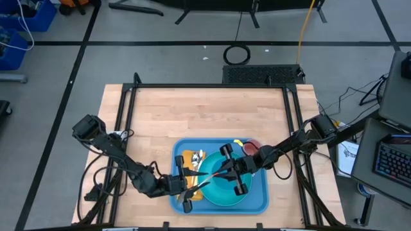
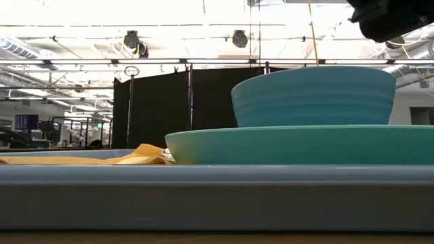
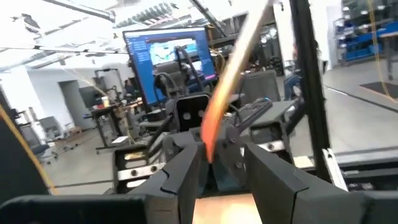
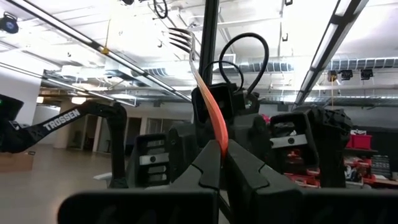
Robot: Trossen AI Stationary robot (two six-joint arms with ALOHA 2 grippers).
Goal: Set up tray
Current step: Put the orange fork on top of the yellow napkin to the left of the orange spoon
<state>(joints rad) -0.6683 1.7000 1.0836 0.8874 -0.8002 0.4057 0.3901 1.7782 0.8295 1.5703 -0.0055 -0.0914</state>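
Note:
The blue tray [image 1: 262, 204] lies near the table's near edge. A teal plate [image 1: 226, 194] rests on it, and in the low view a teal bowl [image 2: 312, 95] stands on the plate [image 2: 298, 146]. A yellow napkin [image 1: 187, 158] with cutlery [image 1: 198, 156] lies on the tray's left part. My right gripper [image 1: 226, 172] is shut on a metal fork [image 4: 205, 93] above the plate. My left gripper [image 1: 192, 186] faces it over the tray's left part, open, with its fingers [image 3: 186, 174] on either side of the fork [image 3: 227, 81]. Whether they touch it, I cannot tell. My right gripper pinches the fork's handle [image 4: 219, 140] between its two fingers [image 4: 205, 169], close to the handle's free end. The fork runs on along the fingers and away from them, tines [image 4: 180, 37] toward the left gripper. It is lifted clear above the plate.
A red object [image 1: 251, 146] and a small yellow thing [image 1: 239, 141] sit at the tray's far right corner. The wooden table [image 1: 205, 112] shows bare beyond the tray's far rim. Black frame rails [image 1: 212, 86] run along the table's far, left and right sides.

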